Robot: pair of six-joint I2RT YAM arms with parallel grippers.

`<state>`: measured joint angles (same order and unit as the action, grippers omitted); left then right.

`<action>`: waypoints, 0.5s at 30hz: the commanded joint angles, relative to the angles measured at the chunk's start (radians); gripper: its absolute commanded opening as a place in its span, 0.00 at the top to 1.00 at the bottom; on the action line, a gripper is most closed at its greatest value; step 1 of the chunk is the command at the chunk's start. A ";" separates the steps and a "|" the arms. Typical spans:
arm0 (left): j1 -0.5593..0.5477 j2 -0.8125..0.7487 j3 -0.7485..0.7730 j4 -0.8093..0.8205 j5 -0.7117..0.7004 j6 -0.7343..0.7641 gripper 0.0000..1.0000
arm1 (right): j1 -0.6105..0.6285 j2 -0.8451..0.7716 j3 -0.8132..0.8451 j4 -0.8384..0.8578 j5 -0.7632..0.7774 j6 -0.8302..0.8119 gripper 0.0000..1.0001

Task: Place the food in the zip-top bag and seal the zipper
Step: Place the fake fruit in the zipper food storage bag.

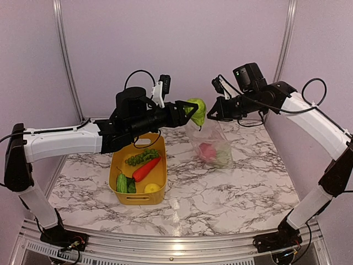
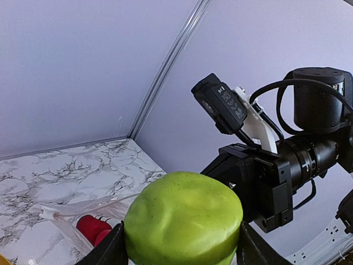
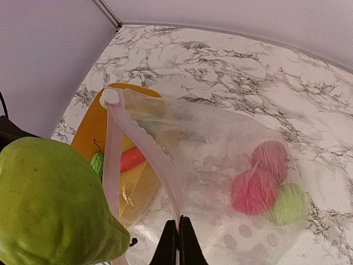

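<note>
L gripper (image 1: 191,111) holds green food (image 1: 199,112) over bag (image 1: 214,142).

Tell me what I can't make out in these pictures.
- Left wrist view: the green food held in the left pincer fills the bottom of the picture and hides most of the bag.
- Right wrist view: the pieces inside the bag are blurred by cloudy plastic, and the green food is cut off by the edge.
- Top view: the left arm covers the far end of the bin.
</note>
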<state>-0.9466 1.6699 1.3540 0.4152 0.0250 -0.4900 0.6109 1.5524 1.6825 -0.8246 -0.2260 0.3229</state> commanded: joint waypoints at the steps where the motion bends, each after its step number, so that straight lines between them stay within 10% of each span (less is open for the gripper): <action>1: -0.023 0.058 0.062 -0.020 -0.071 0.064 0.50 | 0.008 -0.005 0.038 0.002 -0.020 0.028 1.00; 15: -0.027 0.062 0.109 -0.002 -0.088 0.056 0.12 | 0.006 0.003 0.045 0.022 -0.015 0.030 1.00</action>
<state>-0.9699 1.7638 1.4136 0.4118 -0.0536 -0.4526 0.6121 1.5524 1.6955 -0.8261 -0.2337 0.3428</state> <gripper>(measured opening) 0.855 0.004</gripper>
